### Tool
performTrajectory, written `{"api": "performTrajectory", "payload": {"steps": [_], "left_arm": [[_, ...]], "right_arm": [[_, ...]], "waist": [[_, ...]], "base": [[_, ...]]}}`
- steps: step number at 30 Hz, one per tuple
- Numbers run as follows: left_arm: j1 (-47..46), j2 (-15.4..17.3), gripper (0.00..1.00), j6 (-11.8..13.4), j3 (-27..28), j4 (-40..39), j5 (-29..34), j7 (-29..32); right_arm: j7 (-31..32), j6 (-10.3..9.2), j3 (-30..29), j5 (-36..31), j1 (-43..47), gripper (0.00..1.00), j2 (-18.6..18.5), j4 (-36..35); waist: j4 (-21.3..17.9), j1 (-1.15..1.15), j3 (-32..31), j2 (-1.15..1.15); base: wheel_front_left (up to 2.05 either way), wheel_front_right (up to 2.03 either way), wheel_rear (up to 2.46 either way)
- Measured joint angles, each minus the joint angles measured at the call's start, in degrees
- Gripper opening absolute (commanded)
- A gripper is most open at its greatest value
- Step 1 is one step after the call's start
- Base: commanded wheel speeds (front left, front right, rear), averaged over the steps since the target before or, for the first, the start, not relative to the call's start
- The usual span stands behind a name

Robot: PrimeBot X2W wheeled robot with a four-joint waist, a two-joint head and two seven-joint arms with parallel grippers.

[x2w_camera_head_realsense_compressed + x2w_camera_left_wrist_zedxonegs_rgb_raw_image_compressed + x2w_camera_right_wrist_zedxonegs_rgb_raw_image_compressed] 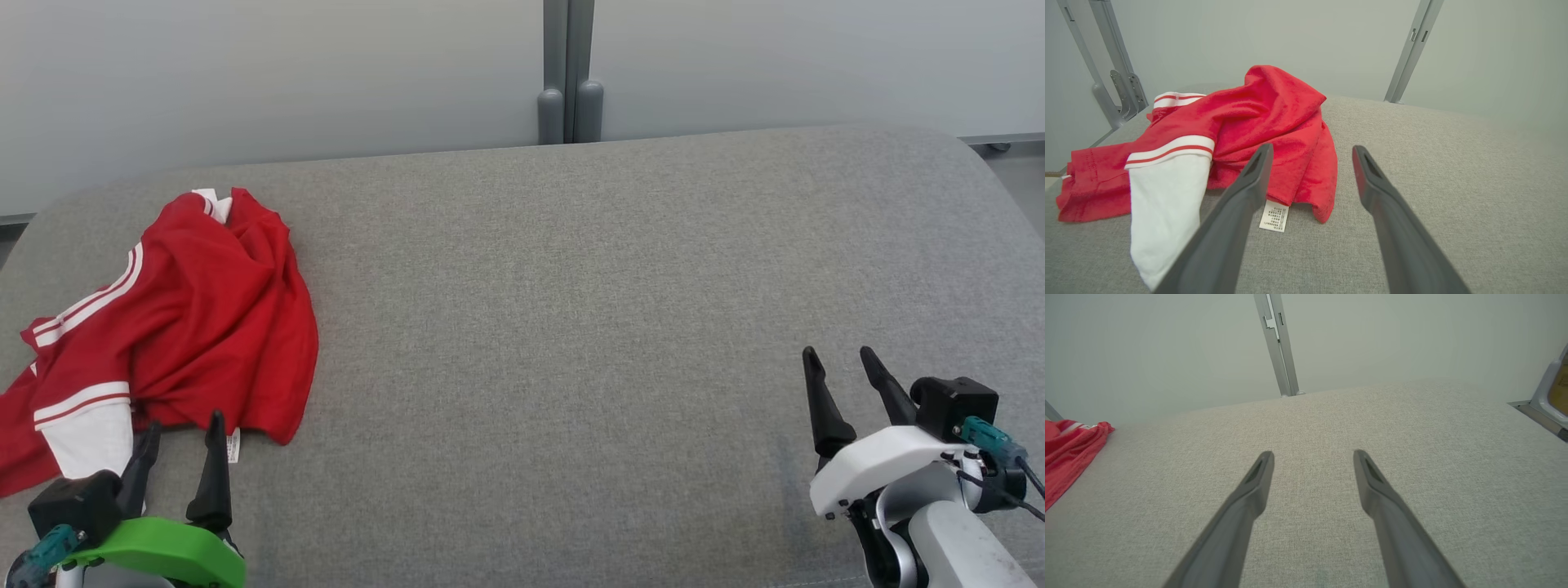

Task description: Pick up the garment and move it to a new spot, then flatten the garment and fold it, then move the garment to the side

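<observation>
A crumpled red shirt [204, 327] with white stripes and a white sleeve lies on the left side of the grey fabric worktop [571, 327]. The left gripper [184, 423] sits at the shirt's near edge, fingers [1241, 204] apart and empty, close to its white care label [1274, 215]. The right gripper [838, 353] is well apart at the near right over bare worktop, its fingers also spread.
</observation>
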Motion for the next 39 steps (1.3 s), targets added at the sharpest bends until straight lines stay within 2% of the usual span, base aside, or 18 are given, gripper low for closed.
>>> {"api": "performTrajectory", "payload": {"steps": [5, 13, 20, 26, 32, 39], "left_arm": [[0.7, 0.4, 1.00, 0.0, -0.1, 0.0, 3.5, -1.1], [0.9, 0.9, 1.00, -0.5, 0.0, -0.3, 9.2, -2.4], [1.0, 1.1, 1.00, -1.0, 0.1, -0.3, 13.6, -3.7], [1.0, 1.2, 1.00, -1.5, 0.6, -0.3, 14.9, -4.2], [1.1, 1.2, 1.00, -2.0, 1.4, 0.0, 14.9, -4.2], [1.1, 1.0, 1.00, -2.5, 1.6, 0.1, 15.0, -4.2]], "right_arm": [[-1.0, -0.22, 0.6, -3.8, 0.0, 1.00, -0.8, 0.0], [-2.5, -1.65, 1.7, -9.8, 0.0, 1.00, -1.3, 0.0], [-3.8, -1.99, 1.7, -11.7, 0.0, 1.00, -1.2, -2.0], [-4.3, 0.07, 0.4, -11.1, 0.1, 1.00, -1.2, -2.8], [-4.3, 2.93, -1.5, -9.1, 0.4, 1.00, -1.7, -2.9], [-4.3, 4.14, -3.6, -9.1, 1.3, 1.00, -3.5, -2.8]], "waist": [[0.1, 0.00, 0.0, 0.00], [0.2, 0.00, -0.2, 0.00], [0.1, 0.00, -0.2, 0.00], [-0.1, 0.00, -0.1, 0.00], [-0.3, 0.00, 0.0, 0.00], [-0.6, 0.00, 0.1, 0.00]], "base": [[0.00, 0.00, 0.00], [0.00, 0.00, 0.00], [0.00, 0.00, 0.00], [0.00, 0.00, 0.00], [0.00, 0.00, 0.00], [0.00, 0.00, 0.00]]}}
